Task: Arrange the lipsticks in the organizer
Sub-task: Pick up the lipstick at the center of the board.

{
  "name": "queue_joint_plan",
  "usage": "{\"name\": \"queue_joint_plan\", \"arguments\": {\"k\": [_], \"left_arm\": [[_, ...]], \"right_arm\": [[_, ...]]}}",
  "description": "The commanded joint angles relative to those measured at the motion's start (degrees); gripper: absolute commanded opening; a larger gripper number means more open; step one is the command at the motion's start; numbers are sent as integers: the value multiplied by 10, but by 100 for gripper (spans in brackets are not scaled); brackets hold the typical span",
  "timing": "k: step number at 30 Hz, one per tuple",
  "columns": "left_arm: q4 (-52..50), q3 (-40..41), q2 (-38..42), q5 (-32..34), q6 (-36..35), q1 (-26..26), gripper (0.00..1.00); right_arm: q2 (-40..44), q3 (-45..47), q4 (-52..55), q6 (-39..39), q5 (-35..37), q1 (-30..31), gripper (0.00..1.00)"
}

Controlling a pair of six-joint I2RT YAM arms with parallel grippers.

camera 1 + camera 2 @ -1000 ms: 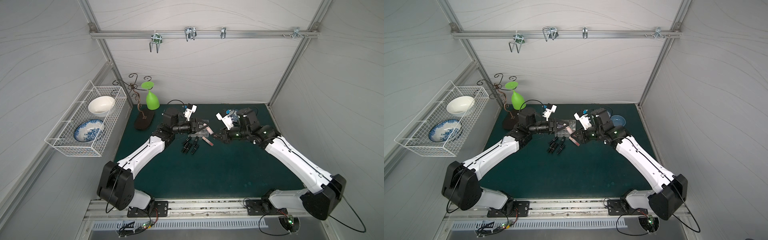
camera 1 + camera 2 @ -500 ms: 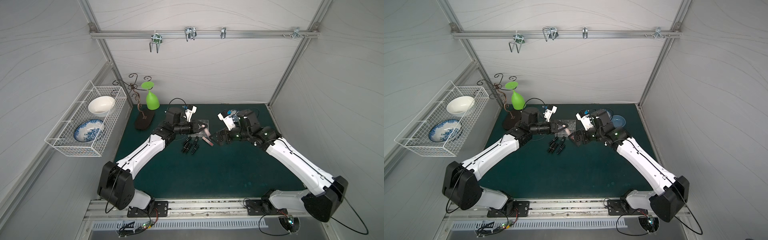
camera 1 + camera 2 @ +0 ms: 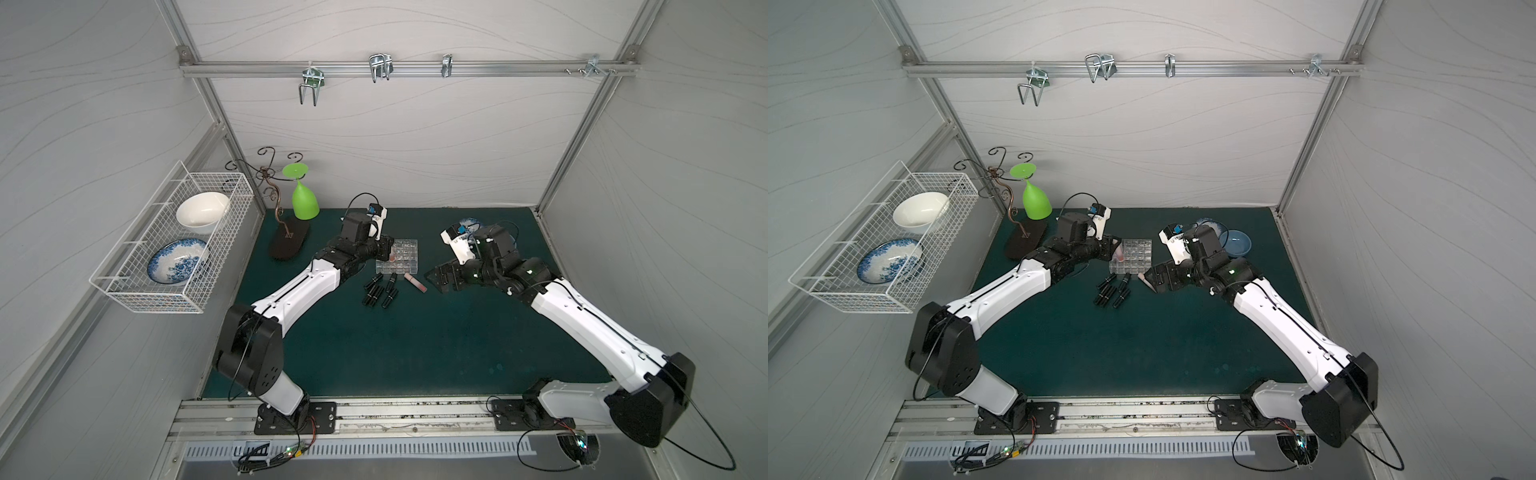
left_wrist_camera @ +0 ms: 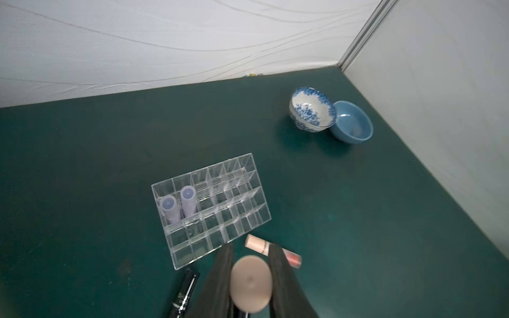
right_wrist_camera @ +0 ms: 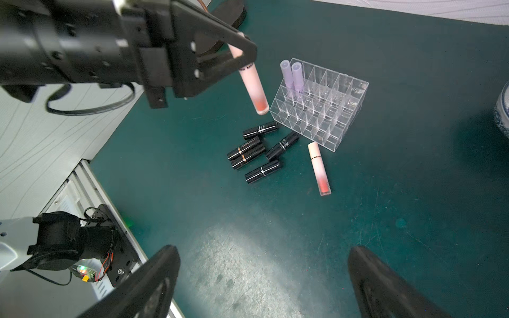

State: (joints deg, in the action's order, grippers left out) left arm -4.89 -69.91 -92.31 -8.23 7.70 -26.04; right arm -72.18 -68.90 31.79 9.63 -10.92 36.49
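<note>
The clear organizer (image 3: 405, 253) (image 3: 1138, 255) (image 4: 220, 209) (image 5: 325, 107) stands on the green mat with two lilac lipsticks (image 4: 179, 205) (image 5: 292, 75) upright in cells at one end. My left gripper (image 4: 251, 256) (image 5: 242, 52) (image 3: 388, 251) is shut on a peach-pink lipstick (image 4: 251, 283) (image 5: 252, 82), held tilted, its red lower end beside the organizer's left edge. A second peach-pink lipstick (image 5: 319, 168) (image 3: 415, 282) and several black lipsticks (image 5: 253, 150) (image 3: 380, 291) lie in front of the organizer. My right gripper (image 5: 263, 249) (image 3: 436, 280) hangs open and empty to its right.
A patterned bowl (image 4: 311, 110) and a blue bowl (image 4: 352, 122) (image 3: 1235, 243) sit at the back right. An upturned green glass (image 3: 305, 199) and a dark stand (image 3: 289, 243) are at the back left. A white wire basket (image 3: 124, 286) with two bowls hangs on the left wall.
My right gripper has opened and stayed in about the same place. The left gripper has closed on the peach-pink lipstick and shifted slightly left with it.
</note>
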Motion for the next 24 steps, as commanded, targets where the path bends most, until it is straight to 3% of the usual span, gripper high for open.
{"name": "queue_joint_plan", "arguments": {"k": [1,10,24], "left_arm": [[64,-45,-44,32,-59,-7,11],[110,-130,-168,57,-87,-10,10],[141,-114,-207,85,-102,-10,9]], "right_arm": [[5,10,-18,-1,1,-8,99],[-6,20,-30,0,-23,-22,99],[-23,34,-45,-5,-46,-37,99]]}}
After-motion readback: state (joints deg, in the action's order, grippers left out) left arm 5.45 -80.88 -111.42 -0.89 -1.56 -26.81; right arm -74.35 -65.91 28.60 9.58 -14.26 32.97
